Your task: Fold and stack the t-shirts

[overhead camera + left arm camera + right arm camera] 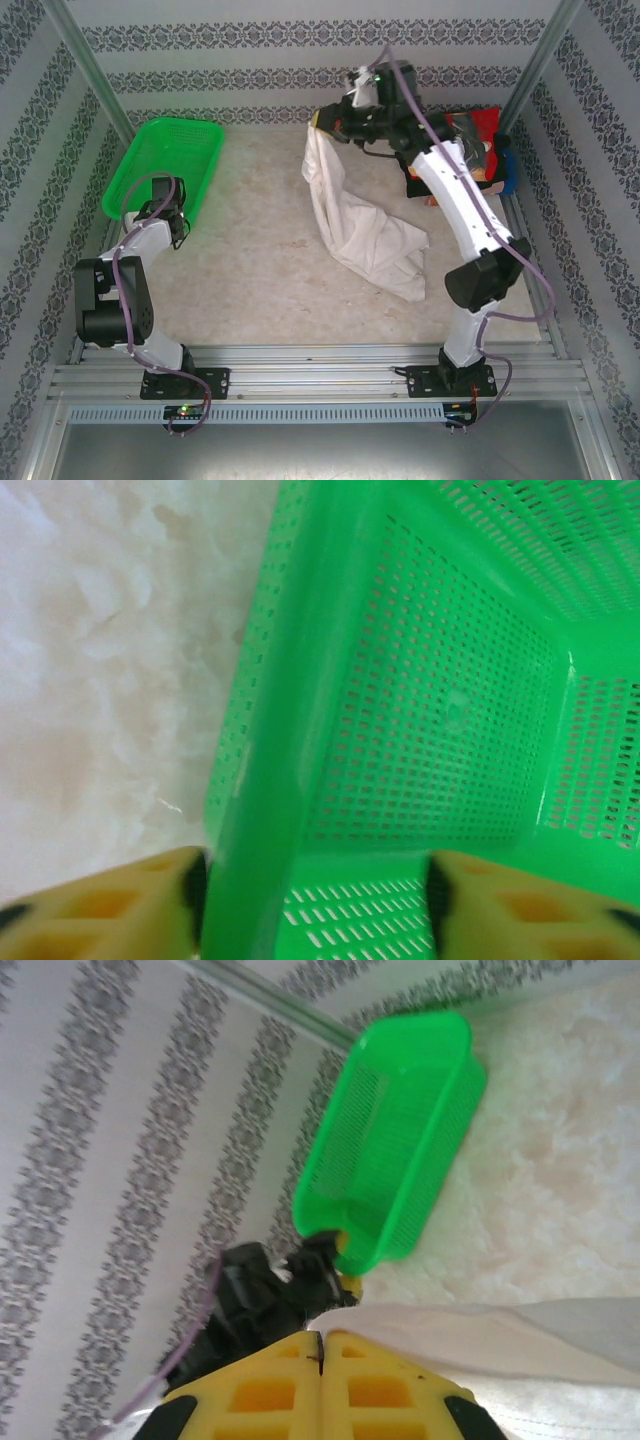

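White t-shirt (335, 195) is hanging right of the green basket (150, 165), my right jaws pinching it shut; my left jaws are gaping wide astride the basket's wall.

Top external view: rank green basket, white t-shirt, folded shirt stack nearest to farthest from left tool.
From the left tool:
1. Green basket, left side, rim between its jaws.
2. White t-shirt, centre-right, hanging from the right tool.
3. Folded shirt stack, far right, behind the right arm.
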Controlling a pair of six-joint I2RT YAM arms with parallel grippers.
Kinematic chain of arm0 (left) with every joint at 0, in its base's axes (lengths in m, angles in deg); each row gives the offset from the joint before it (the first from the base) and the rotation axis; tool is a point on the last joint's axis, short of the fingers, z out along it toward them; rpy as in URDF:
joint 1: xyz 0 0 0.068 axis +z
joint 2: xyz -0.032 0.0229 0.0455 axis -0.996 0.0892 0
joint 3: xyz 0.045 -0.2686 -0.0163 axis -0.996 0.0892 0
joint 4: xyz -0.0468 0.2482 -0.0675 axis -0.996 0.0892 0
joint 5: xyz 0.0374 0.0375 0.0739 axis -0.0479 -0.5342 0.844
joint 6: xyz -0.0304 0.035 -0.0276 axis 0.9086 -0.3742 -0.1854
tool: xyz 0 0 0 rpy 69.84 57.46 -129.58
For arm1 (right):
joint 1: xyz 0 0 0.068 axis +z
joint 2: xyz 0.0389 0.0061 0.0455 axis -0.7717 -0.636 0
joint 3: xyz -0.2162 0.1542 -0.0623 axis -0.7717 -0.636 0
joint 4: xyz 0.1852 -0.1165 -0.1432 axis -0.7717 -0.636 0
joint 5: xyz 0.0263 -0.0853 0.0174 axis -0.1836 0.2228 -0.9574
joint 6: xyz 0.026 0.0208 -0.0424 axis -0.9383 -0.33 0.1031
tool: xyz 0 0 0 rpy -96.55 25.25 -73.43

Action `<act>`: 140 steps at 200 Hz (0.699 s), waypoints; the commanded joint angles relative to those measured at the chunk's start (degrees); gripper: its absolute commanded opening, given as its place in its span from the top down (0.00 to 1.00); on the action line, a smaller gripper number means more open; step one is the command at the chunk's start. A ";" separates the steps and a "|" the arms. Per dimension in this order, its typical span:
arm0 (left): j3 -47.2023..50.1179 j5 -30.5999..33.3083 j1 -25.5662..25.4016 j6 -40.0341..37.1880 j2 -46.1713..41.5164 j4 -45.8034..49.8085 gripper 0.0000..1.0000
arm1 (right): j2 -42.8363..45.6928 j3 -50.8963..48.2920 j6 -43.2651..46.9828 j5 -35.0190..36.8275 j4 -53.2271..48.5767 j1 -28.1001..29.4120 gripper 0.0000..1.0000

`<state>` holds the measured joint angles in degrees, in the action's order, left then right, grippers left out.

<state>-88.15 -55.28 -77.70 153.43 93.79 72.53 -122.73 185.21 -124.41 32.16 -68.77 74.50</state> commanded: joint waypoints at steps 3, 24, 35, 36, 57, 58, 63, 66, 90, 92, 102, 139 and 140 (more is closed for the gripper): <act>-6.79 -1.12 -1.38 -6.66 -2.11 -2.37 0.00 | -8.15 1.62 3.83 -0.61 -1.95 2.26 0.65; -13.65 -4.66 -3.93 -15.74 -2.08 0.71 0.00 | -10.88 4.77 5.11 -2.56 -5.93 1.93 0.42; -15.94 -5.45 -6.32 -20.76 -2.81 2.04 0.00 | -9.85 4.16 6.94 -2.03 -8.23 0.91 0.35; -16.03 -5.45 -6.71 -21.25 -2.90 2.21 0.00 | -9.56 3.88 7.37 -1.81 -8.65 0.65 0.34; -18.33 -8.52 -12.99 -31.59 -3.56 2.84 0.00 | -4.20 -2.16 11.89 0.23 -14.11 -3.23 0.27; -18.37 -8.87 -13.34 -32.16 -3.53 2.70 0.00 | -3.85 -2.62 12.03 0.42 -14.42 -3.46 0.27; -18.54 -10.95 -14.64 -34.83 -3.23 2.00 0.00 | -2.06 -4.85 13.53 1.58 -15.72 -4.36 0.27; -18.63 -12.30 -15.56 -36.15 -3.06 1.76 0.00 | -0.86 -6.28 14.48 2.55 -16.56 -5.06 0.26; -18.30 -24.80 -21.28 -47.07 0.99 0.82 0.00 | 7.99 -19.09 20.50 12.05 -22.13 -9.71 0.24; -18.36 -25.56 -21.67 -47.85 1.44 1.15 0.00 | 8.88 -21.22 20.58 12.62 -22.15 -10.38 0.24; -18.16 -29.38 -23.13 -51.35 3.51 2.25 0.00 | 12.75 -28.83 20.31 12.97 -20.63 -12.39 0.23; -19.41 -34.96 -27.04 -57.51 10.75 4.92 0.00 | 17.51 -47.40 16.83 9.69 -11.00 -13.70 0.24; -19.44 -34.97 -27.13 -57.55 10.87 4.92 0.00 | 17.46 -47.65 16.61 9.67 -10.75 -13.75 0.24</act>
<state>-106.48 -83.52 -102.75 105.79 100.85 74.04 -103.78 146.22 -107.36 41.60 -84.03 59.63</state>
